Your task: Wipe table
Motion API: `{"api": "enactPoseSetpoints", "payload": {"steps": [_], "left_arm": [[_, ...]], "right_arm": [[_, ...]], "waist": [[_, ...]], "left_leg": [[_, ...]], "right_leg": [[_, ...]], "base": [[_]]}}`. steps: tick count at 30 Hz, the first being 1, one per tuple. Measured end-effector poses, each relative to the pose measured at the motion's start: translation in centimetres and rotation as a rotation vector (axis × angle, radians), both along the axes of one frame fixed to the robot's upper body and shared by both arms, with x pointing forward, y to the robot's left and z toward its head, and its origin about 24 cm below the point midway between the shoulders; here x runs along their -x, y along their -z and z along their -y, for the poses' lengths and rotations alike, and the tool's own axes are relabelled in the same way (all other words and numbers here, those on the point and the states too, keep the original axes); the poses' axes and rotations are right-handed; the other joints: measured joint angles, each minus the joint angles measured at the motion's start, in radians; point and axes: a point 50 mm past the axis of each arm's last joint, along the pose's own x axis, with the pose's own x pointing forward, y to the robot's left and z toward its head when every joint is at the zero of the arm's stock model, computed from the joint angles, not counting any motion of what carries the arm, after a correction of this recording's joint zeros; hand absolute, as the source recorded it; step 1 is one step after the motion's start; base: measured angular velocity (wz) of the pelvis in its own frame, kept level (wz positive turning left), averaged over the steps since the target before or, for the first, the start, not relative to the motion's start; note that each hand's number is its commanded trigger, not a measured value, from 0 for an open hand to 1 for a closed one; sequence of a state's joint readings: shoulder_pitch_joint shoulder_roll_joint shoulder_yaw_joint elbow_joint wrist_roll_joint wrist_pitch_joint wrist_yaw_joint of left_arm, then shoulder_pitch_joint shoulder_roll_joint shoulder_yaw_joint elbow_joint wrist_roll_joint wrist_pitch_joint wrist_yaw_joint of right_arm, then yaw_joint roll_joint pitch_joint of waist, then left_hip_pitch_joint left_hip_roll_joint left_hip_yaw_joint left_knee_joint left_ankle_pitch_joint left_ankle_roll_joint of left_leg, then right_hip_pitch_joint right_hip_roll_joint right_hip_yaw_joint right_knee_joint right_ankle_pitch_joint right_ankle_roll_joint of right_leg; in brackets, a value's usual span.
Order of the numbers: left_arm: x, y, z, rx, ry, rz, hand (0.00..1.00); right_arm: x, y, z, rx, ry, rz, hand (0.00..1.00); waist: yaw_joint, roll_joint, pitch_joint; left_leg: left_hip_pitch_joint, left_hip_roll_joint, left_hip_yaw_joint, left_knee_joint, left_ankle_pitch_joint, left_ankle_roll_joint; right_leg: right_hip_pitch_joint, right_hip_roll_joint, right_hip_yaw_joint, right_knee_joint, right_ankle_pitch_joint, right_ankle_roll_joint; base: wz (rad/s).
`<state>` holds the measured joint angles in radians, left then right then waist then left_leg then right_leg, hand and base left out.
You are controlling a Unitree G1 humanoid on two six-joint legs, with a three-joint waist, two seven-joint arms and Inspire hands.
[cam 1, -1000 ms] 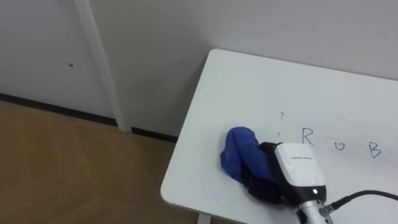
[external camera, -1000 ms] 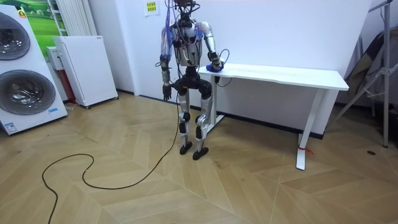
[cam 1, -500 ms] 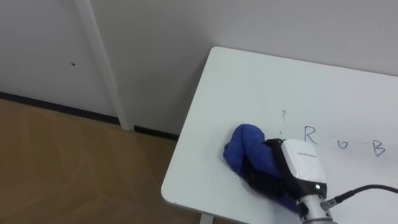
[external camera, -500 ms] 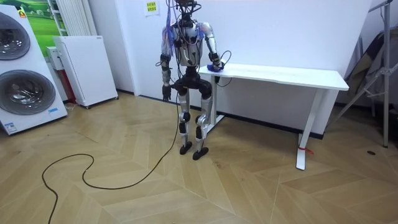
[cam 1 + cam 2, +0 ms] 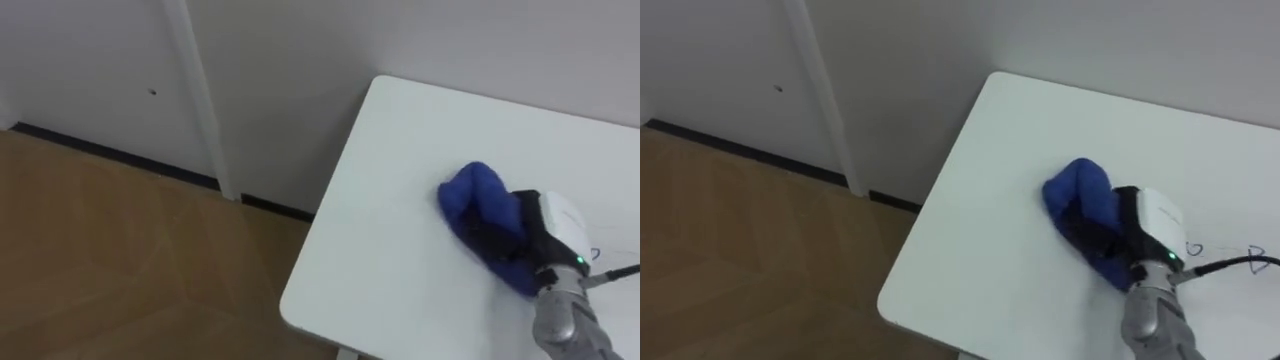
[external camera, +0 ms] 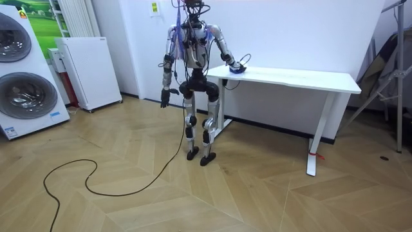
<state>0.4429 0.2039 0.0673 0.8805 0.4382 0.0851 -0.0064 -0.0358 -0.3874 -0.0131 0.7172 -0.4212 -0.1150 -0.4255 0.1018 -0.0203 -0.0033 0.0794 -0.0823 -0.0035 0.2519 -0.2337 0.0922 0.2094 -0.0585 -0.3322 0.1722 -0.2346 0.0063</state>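
Cloth (image 5: 468,196) slid right, gripped under right hand (image 5: 552,226).

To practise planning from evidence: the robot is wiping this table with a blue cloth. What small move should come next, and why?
Probably slide the blue cloth rightward: the right hand grips it on the white table, and pen marks lie just to its right, unwiped.
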Motion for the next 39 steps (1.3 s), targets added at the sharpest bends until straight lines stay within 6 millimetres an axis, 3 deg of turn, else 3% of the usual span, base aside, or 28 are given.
{"api": "enactPoseSetpoints", "payload": {"steps": [4, 5, 8, 11, 17, 21, 24, 27, 29, 32, 34, 39], "left_arm": [[0.5, -0.3, -0.9, -0.024, -0.023, -0.002, 0.0], [0.8, -0.4, -1.1, -0.032, -0.032, -0.005, 0.0], [0.9, -0.6, -1.4, -0.04, -0.039, 0.01, 0.0], [0.7, -0.6, -1.3, -0.032, -0.035, 0.026, 0.0], [0.2, -0.5, -1.1, -0.02, -0.033, 0.035, 0.0], [0.2, -0.1, -0.5, -0.001, -0.01, 0.016, 0.0], [-0.3, 0.1, 0.0, 0.021, 0.025, 0.012, 0.0], [-1.2, 0.4, 0.6, 0.046, 0.073, 0.011, 0.0], [-2.8, 0.7, 1.0, 0.066, 0.116, 0.023, 0.0], [-3.8, 0.6, 1.5, 0.075, 0.146, 0.057, 0.0], [-3.7, 0.6, 1.6, 0.069, 0.15, 0.056, 0.0], [-1.9, 0.5, 1.2, 0.048, 0.129, -0.004, 0.0]], "right_arm": [[2.2, 0.4, 3.3, 0.01, 0.141, -0.03, 1.0], [3.1, 0.6, 4.1, 0.014, 0.185, -0.038, 1.0], [5.5, 1.3, 5.5, 0.021, 0.273, -0.07, 1.0], [7.1, 1.5, 6.3, 0.031, 0.307, -0.093, 1.0], [7.6, 1.3, 6.6, 0.087, 0.289, -0.116, 1.0], [6.4, 1.1, 5.5, 0.168, 0.208, -0.141, 1.0], [4.1, 0.8, 3.0, 0.237, 0.06, -0.131, 1.0], [1.1, 0.4, -1.8, 0.278, -0.16, -0.086, 1.0], [-2.0, -0.6, -5.9, 0.3, -0.352, -0.039, 1.0], [-4.1, -1.9, -9.3, 0.322, -0.524, -0.012, 1.0], [-4.4, -2.1, -10.1, 0.315, -0.571, -0.002, 1.0], [-3.2, -0.9, -9.2, 0.274, -0.539, 0.006, 1.0]], "waist": [[-0.007, 0.0, -0.0023], [-0.02, -0.01, -0.0055], [-0.037, -0.012, -0.0112], [-0.045, -0.015, -0.0107], [-0.04, -0.016, -0.0095], [-0.026, -0.012, -0.0086], [0.013, -0.009, -0.0025], [0.048, 0.002, 0.0029], [0.07, 0.007, 0.0173], [0.112, 0.013, 0.0174], [0.127, 0.014, 0.0145], [0.1, 0.016, 0.0085]], "left_leg": [[0.003, 0.0, 0.01, -0.003, 0.0, 0.001], [0.003, 0.0, 0.01, -0.003, 0.0, 0.001], [0.007, 0.002, 0.017, 0.0, 0.0, 0.001], [0.013, 0.005, 0.023, -0.001, -0.001, 0.003], [0.013, 0.005, 0.025, 0.009, -0.001, 0.005], [0.012, 0.009, 0.036, 0.008, 0.003, 0.003], [-0.002, 0.021, 0.045, 0.007, 0.007, -0.003], [-0.021, 0.028, 0.039, 0.012, 0.009, -0.008], [-0.041, 0.033, 0.035, 0.017, 0.012, -0.015], [-0.053, 0.035, 0.034, 0.015, 0.014, -0.017], [-0.054, 0.032, 0.022, 0.015, 0.014, -0.017], [-0.051, 0.026, 0.003, 0.008, 0.015, -0.016]], "right_leg": [[0.001, -0.001, 0.027, -0.003, 0.0, 0.0], [0.003, -0.001, 0.026, -0.003, 0.0, 0.0], [0.014, 0.001, 0.024, -0.005, 0.0, 0.0], [0.018, 0.001, 0.027, -0.003, 0.0, 0.0], [0.016, 0.0, 0.032, 0.005, 0.001, 0.002], [0.003, 0.004, 0.053, 0.017, 0.002, 0.0], [-0.021, 0.013, 0.063, 0.015, 0.016, -0.012], [-0.039, 0.02, 0.055, 0.015, 0.023, -0.02], [-0.063, 0.025, 0.055, 0.016, 0.027, -0.026], [-0.077, 0.027, 0.054, 0.014, 0.027, -0.027], [-0.076, 0.025, 0.041, 0.014, 0.027, -0.026], [-0.066, 0.021, 0.03, 0.014, 0.023, -0.02]], "base": [[0.02], [0.0], [0.0], [-0.07], [-0.06], [-0.14], [-0.39], [-0.18], [0.02], [0.07], [0.27], [0.26]]}}
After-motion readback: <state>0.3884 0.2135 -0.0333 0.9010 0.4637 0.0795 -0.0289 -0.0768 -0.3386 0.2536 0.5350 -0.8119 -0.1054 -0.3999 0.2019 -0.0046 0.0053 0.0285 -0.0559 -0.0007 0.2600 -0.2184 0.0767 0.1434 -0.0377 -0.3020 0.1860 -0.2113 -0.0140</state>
